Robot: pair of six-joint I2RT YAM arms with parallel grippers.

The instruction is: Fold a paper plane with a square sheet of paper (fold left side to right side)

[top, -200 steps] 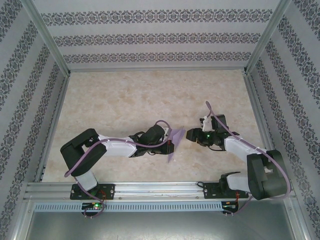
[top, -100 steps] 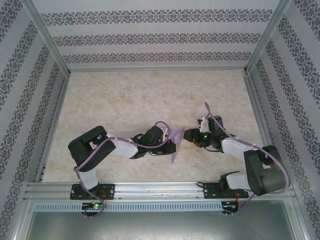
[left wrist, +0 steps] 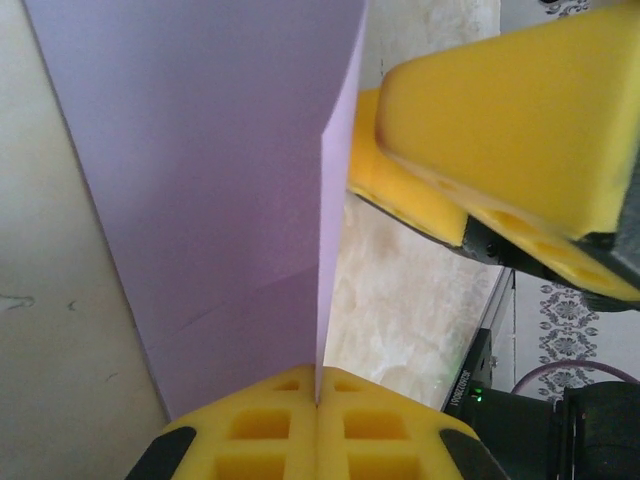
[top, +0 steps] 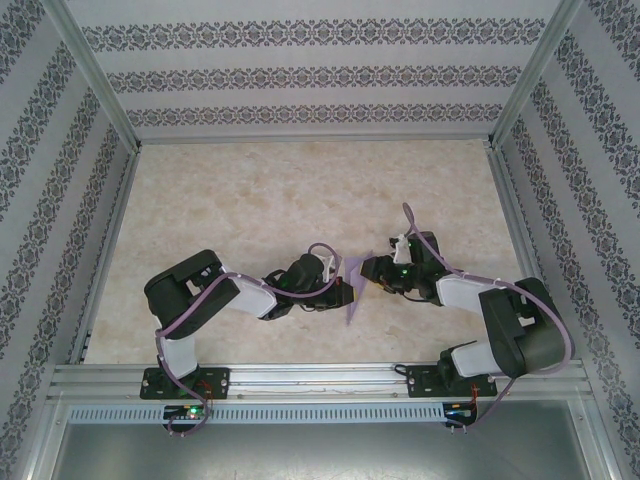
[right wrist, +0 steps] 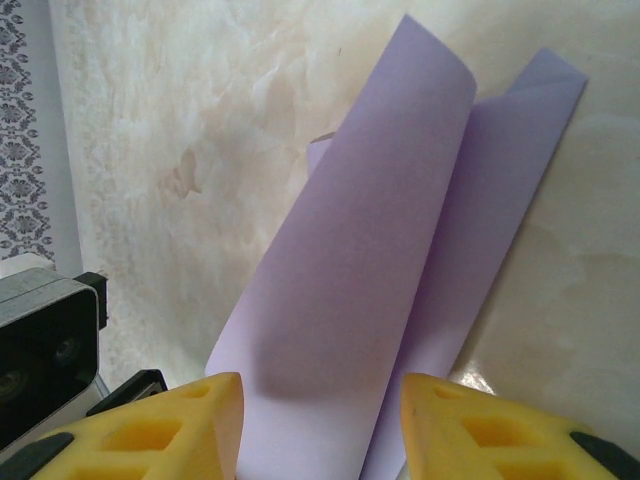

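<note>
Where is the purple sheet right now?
Seen from above, the square sheet of paper stands between the two grippers. It is pinched in the shut left gripper, and the open right gripper straddles it.

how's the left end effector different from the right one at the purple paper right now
The left end effector is shut, clamped on an edge of the square sheet of paper; the right end effector is open, the curled sheet running into its gap unclamped. The left reaches the sheet from the left side, the right from the right. Both are padded in yellow foam.
</note>
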